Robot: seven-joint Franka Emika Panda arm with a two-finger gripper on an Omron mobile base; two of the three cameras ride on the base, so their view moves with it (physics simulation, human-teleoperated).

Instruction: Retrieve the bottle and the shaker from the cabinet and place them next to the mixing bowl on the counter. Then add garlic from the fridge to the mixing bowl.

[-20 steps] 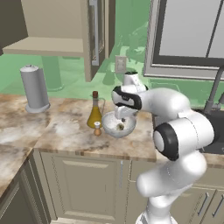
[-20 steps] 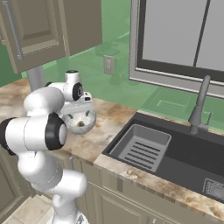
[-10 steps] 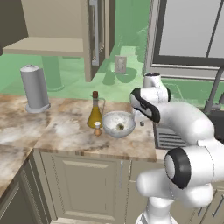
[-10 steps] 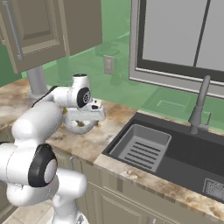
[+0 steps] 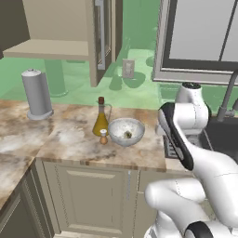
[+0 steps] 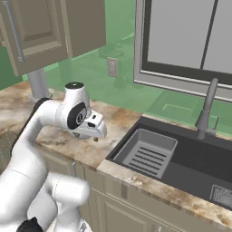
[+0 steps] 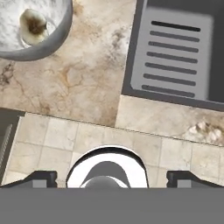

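The bottle (image 5: 101,118), with its cork stopper and golden liquid, stands upright on the marble table (image 5: 69,139) just left of the bowl (image 5: 126,131), and the small orange-brown shaker (image 5: 103,137) sits in front of the bottle, close against the bowl's left side. A pale, brown-streaked garlic (image 7: 32,26) lies inside the speckled bowl, seen from above in the hand view and as a small dark spot in the left base view. The white arm (image 5: 183,135) is bent to the right of the bowl, above the table edge by the sink (image 6: 154,152), its hand pointing down. The fingers (image 7: 41,178) stand wide apart at the bottom of the hand view, with nothing between them; below them lie the table edge and the tiled floor (image 7: 65,140). Above the table, the cabinet (image 5: 60,37) hangs open, its tan shelf bare. A tall grey cylinder (image 5: 36,94) stands on the table to the far left, well apart from the bottle.
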